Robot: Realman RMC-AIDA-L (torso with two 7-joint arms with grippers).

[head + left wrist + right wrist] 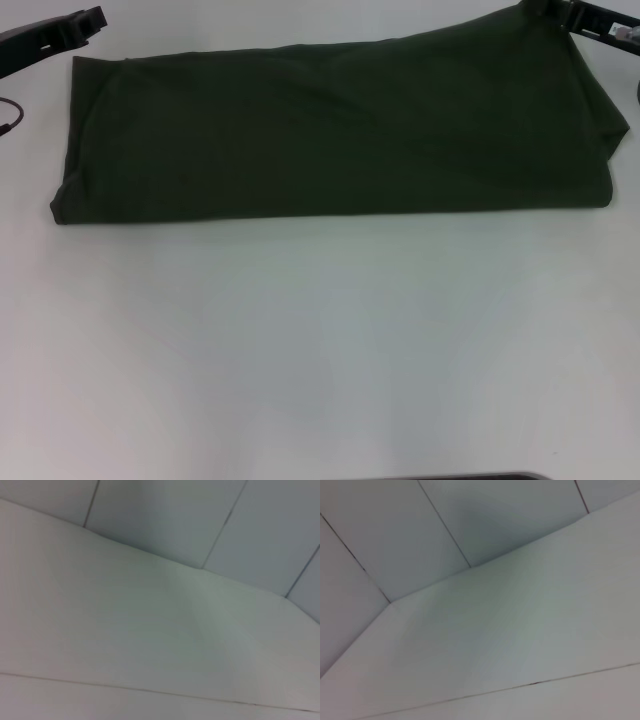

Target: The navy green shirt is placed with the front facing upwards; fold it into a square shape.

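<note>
Where the head view covers the white table [320,350]: navy green shirt [330,130] folded into a wide band across the upper half of the frame, long folded edge nearest the camera, no lettering visible; left gripper [75,28] at the upper left corner, just beyond the shirt's far left corner; right gripper [590,18] at the upper right corner, over the shirt's far right corner; finger state of either cannot be told. Left wrist view: only pale panels with thin seams. Right wrist view: likewise pale panels and seams, no shirt, no fingers.
</note>
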